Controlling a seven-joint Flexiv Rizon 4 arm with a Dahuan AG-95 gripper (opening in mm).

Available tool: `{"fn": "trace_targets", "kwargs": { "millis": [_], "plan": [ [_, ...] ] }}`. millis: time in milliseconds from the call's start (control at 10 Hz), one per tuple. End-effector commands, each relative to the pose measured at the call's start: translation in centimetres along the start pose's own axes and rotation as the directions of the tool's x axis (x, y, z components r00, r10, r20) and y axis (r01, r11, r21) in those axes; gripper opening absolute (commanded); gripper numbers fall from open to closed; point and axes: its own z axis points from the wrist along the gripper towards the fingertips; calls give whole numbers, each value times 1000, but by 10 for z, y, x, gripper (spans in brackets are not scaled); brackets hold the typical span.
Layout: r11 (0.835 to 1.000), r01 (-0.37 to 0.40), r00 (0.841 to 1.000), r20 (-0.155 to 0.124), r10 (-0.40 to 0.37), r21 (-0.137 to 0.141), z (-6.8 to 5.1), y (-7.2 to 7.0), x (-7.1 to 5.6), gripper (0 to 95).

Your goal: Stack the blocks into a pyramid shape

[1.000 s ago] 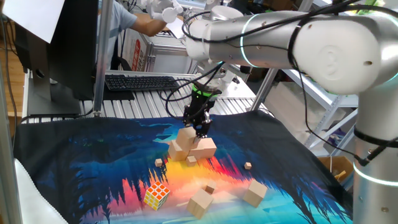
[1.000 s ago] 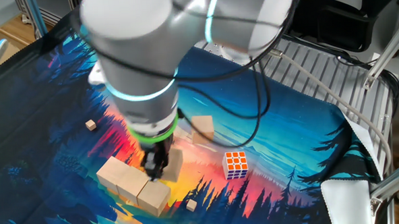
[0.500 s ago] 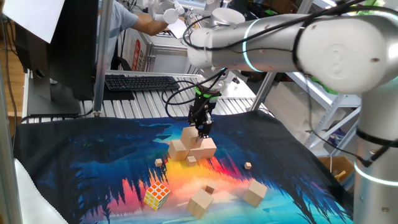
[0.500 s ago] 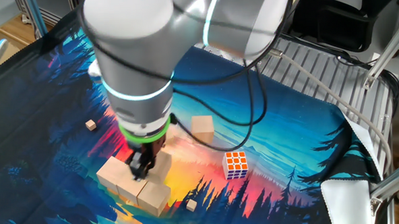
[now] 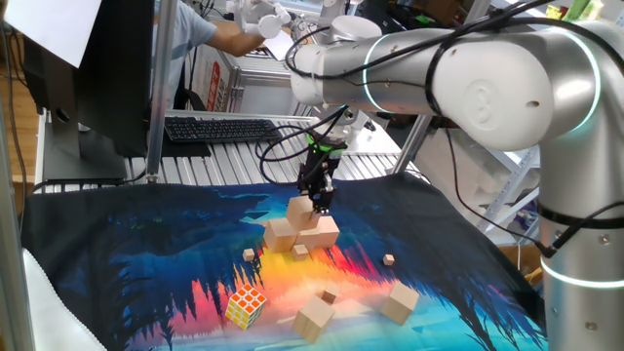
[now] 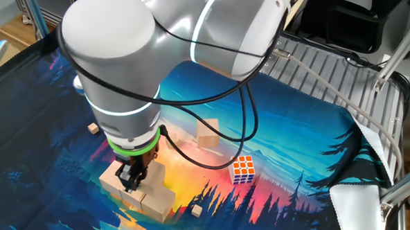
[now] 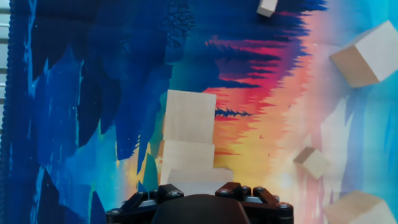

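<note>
Overhead, the gripper (image 5: 318, 203) clasps a pale wooden block (image 5: 300, 212) (square-edged, matte) above three rowed blocks (image 7: 188, 135) on printed cloth (image 5: 146, 253).

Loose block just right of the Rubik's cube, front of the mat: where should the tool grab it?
From above, tool rolled to match its skew, pinching two opposite side faces of the block. It lies flat, top up; the tiny cube close behind probably favours the other pair.

Tool over the block cluster
The tool (image 5: 317, 203) grips a raised block (image 5: 300, 212) above three blocks (image 5: 297, 235) on the bright mat (image 5: 127, 253); the Rubik's cube (image 5: 245, 306) lies nearer the camera, left of two loose blocks (image 5: 357, 309).
</note>
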Motion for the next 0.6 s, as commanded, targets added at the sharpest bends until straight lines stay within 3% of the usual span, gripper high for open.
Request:
{"fn": "trace_targets", "kwargs": {
  "millis": [100, 600],
  "plan": [
    [1000, -22, 1000, 10, 22, 2, 5, 4, 4, 0],
    [999, -34, 999, 23, 35, -4, 16, 14, 9, 0]
  ]
}}
